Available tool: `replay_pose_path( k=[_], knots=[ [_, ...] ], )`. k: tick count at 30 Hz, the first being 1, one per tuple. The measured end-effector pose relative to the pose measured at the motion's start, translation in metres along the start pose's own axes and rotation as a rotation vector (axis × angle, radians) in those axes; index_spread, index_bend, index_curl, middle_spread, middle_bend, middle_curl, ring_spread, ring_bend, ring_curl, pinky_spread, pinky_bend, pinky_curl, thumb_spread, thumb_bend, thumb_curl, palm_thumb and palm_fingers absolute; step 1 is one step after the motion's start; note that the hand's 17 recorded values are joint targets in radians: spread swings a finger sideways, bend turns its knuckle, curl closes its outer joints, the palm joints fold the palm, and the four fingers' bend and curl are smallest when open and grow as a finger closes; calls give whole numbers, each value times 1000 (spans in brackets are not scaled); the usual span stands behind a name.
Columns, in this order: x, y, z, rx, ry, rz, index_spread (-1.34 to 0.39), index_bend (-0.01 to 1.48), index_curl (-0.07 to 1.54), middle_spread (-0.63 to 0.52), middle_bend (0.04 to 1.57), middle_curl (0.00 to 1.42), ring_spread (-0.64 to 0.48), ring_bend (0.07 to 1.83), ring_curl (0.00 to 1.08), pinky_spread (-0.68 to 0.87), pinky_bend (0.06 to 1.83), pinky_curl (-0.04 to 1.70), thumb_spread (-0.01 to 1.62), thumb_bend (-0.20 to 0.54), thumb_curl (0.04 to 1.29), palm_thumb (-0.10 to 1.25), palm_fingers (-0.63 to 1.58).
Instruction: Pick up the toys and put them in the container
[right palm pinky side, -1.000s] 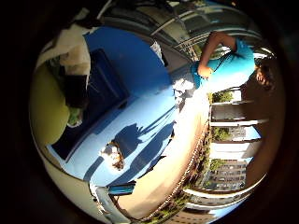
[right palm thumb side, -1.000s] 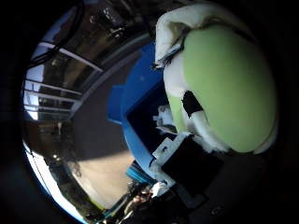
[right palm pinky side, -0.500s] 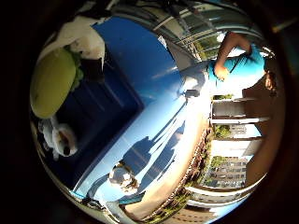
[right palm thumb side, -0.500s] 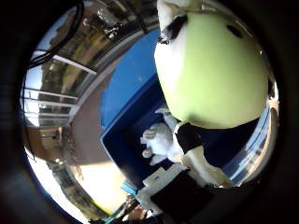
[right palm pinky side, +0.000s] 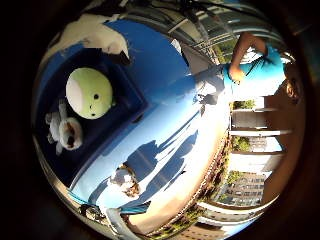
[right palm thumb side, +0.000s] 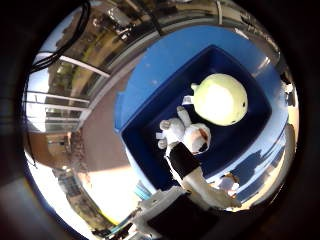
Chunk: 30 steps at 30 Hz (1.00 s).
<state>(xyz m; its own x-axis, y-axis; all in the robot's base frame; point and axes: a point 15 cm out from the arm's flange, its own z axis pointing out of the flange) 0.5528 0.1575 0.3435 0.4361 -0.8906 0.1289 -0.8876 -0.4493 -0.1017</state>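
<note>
Below my palm a bright blue table (right palm pinky side: 165, 75) spreads out, crossed by dark shadows, with a pale paved floor (right palm thumb side: 100, 145) past its edge and railings and buildings farther off. A person in a teal shirt (right palm pinky side: 255, 75) stands at the table's far side, touching none of the toys. Nothing lies between my palm and the container.

The container (right palm thumb side: 145, 150) is a deep, dark blue rectangular bin with straight walls and a lighter blue rim, sitting on the table. Two toys lie inside it on the bottom. One is a round, soft-looking yellow-green plush (right palm thumb side: 220, 99) with a pale patch and small dark eyes. Just beside it, touching or nearly so, lies a small white plush animal (right palm thumb side: 187, 135) with stubby limbs and a brown-marked face. A third toy, a small fuzzy white-and-brown plush (right palm pinky side: 125, 181), rests on the table outside the bin, near its wall.

My right hand (right palm thumb side: 192, 180) holds nothing: one white-and-black finger reaches out fairly straight over the bin's near wall, above the toys without touching them, the hand released and well above the container.
</note>
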Motion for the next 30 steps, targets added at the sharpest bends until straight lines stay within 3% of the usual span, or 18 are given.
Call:
replay_pose_path(
  k=[8,13,19,25,30],
  knots=[
    [7,23,-21,-35,-3,16,-375,129,289,153,187,363,329,625,306,522,1070,397,1065,-33,329,430,-18],
    [9,81,-52,-165,-22,16,-293,137,257,174,193,361,328,602,301,519,1027,365,1083,-29,323,442,-21],
    [35,148,-119,-171,-25,23,-250,139,234,180,187,353,328,584,298,515,992,331,1102,-29,317,444,-14],
    [63,218,-105,-313,-73,65,-223,140,217,189,187,347,328,562,296,510,970,302,1115,-28,311,442,-17],
    [74,270,-58,-430,-134,89,-197,137,201,193,197,348,328,558,299,505,954,282,1124,-28,308,444,4]
  ],
)
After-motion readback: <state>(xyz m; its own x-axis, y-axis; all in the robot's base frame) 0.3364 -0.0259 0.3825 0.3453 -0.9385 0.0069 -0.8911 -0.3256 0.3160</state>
